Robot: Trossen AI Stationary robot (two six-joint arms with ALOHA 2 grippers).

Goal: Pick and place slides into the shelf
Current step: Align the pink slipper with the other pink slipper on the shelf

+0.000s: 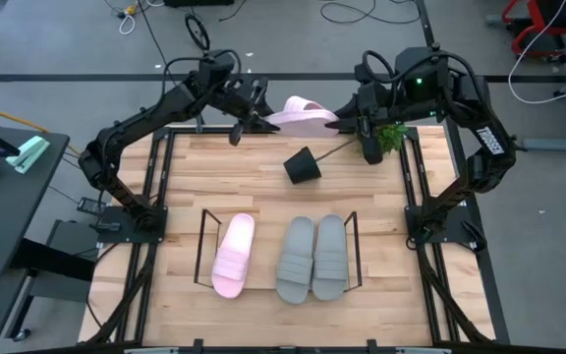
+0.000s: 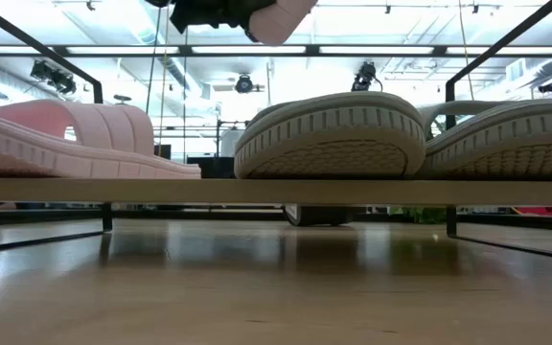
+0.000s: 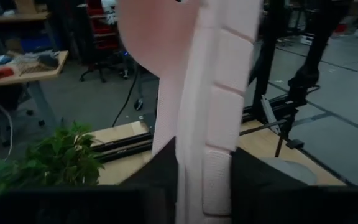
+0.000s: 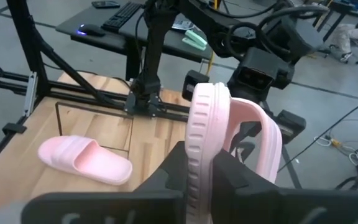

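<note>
A: High view first: where are the slides?

B: Three sit on the shelf (image 1: 204, 228) near the front of the table (image 1: 263, 167). One pink slide (image 1: 234, 256) is at the shelf's left, and two grey slides, left one (image 1: 294, 259) and right one (image 1: 329, 257), lie side by side at its right.

A: And the fourth?

B: The second pink slide (image 1: 299, 117) is up in the air at the far edge, between both arms. The left gripper (image 1: 252, 120) clamps one end; its wrist view shows the sole (image 3: 213, 106) pinched between the dark fingers (image 3: 160, 180). The right gripper (image 1: 346, 124) is closed on the other end, its fingers (image 4: 176, 167) squeezing the slide's edge (image 4: 202, 137) on both sides.

A: Anything else on the table?

B: A black pot (image 1: 302, 165) lies tipped over near the middle, its green plant (image 1: 392, 136) stretched toward the far right corner, just beside the right arm.

A: Low view?

B: The shelved slides fill it, and the lifted slide (image 2: 278, 19) hangs at the top
</note>
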